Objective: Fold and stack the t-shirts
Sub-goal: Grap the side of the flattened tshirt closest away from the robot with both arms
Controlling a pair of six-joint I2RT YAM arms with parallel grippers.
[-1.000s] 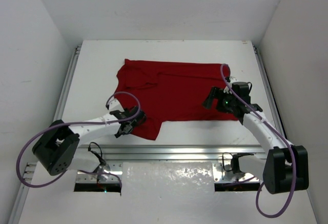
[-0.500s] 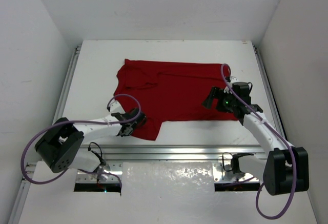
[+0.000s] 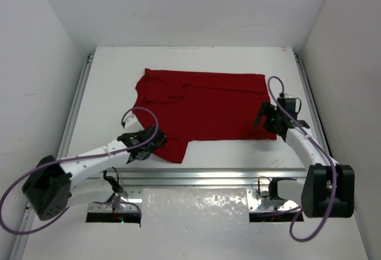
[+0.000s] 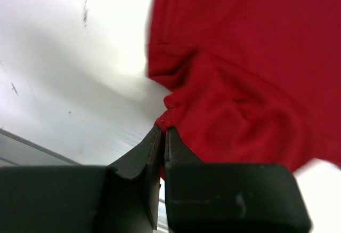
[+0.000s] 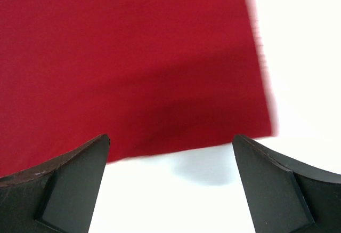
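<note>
A dark red t-shirt (image 3: 202, 102) lies spread flat on the white table, sleeves to the left. My left gripper (image 3: 156, 144) sits at its near left part, shut on a small bunched bit of the cloth's edge (image 4: 169, 113); in the left wrist view the jaws (image 4: 162, 130) meet with red fabric pinched at their tips. My right gripper (image 3: 263, 116) hovers at the shirt's near right corner. Its fingers (image 5: 74, 174) stand wide open in the right wrist view, with the shirt's hem (image 5: 186, 150) and bare table between them.
The white table (image 3: 113, 81) has a metal rail (image 3: 202, 178) along its near edge and side rails (image 3: 77, 111) left and right. White walls enclose the back and both sides. Purple cables loop from each arm.
My left gripper has shut on the shirt's edge, and its arm's base end has swung lower left. My right gripper has moved right, from over the cloth to its near right corner.
</note>
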